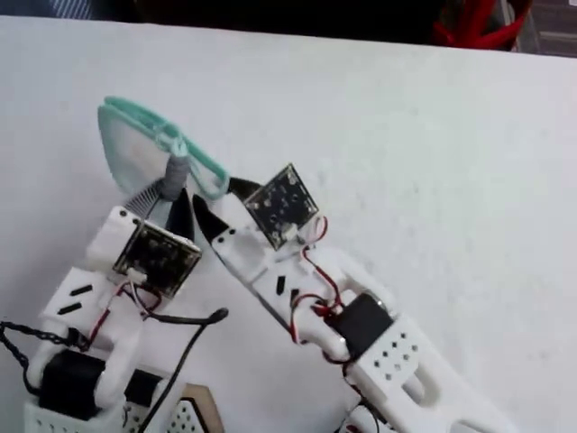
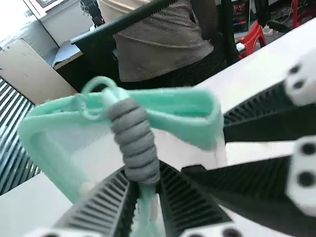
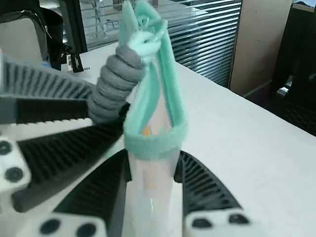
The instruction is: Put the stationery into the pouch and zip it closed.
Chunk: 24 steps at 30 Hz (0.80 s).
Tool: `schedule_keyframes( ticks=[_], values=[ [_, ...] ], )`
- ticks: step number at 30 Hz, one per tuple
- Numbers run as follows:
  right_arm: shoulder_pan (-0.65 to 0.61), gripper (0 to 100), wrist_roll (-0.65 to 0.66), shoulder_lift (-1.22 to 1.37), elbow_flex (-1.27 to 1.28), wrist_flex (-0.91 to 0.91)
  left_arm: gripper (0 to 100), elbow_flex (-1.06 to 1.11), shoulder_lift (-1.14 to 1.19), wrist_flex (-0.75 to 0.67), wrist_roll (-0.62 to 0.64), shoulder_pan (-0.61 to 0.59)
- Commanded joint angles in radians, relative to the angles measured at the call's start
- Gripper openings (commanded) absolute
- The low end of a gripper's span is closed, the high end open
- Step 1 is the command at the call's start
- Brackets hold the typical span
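Left end effector [image 2: 143,181] gripping zipper pull [image 2: 133,138], right end effector [image 3: 152,170] pinching pouch [image 3: 154,143]

There is one mint-trimmed clear pouch [image 1: 135,152] with one grey zipper pull [image 1: 176,174], one left end effector [image 1: 178,209], one right end effector [image 1: 216,204] and one white tabletop [image 1: 433,144].

Our left arm stretches in from seven o'clock, its pincer [image 1: 178,204] aimed at twelve and clamped on the zipper pull [image 1: 176,173]. Our right arm lies in from five o'clock. Its pincer [image 1: 216,195] points toward ten, squeezing the pouch [image 1: 135,149] edge, just beside the left one.
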Motion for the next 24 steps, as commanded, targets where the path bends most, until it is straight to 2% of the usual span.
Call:
schedule_keyframes(
  ticks=[1, 5, 10, 16, 24],
  values=[
    [-0.024, 1.8, -0.009, -0.082, -0.052, 0.005, 2, 0.008, 0.045, -0.025, -0.005, 0.027],
    [-0.002, 1.8, -0.009, -0.031, -0.055, -0.002, 2, -0.052, 0.045, 0.04, -0.005, 0.035],
    [0.001, 1.8, -0.009, 0.064, -0.094, -0.016, 2, -0.103, 0.045, 0.135, -0.005, 0.154],
    [0.022, 1.8, -0.009, 0.09, -0.091, -0.016, 2, -0.135, 0.045, 0.161, -0.005, 0.143],
    [0.016, 1.8, 0.0, 0.091, -0.075, -0.039, 2, -0.416, 0.045, 0.388, -0.008, 0.173]
  ],
)
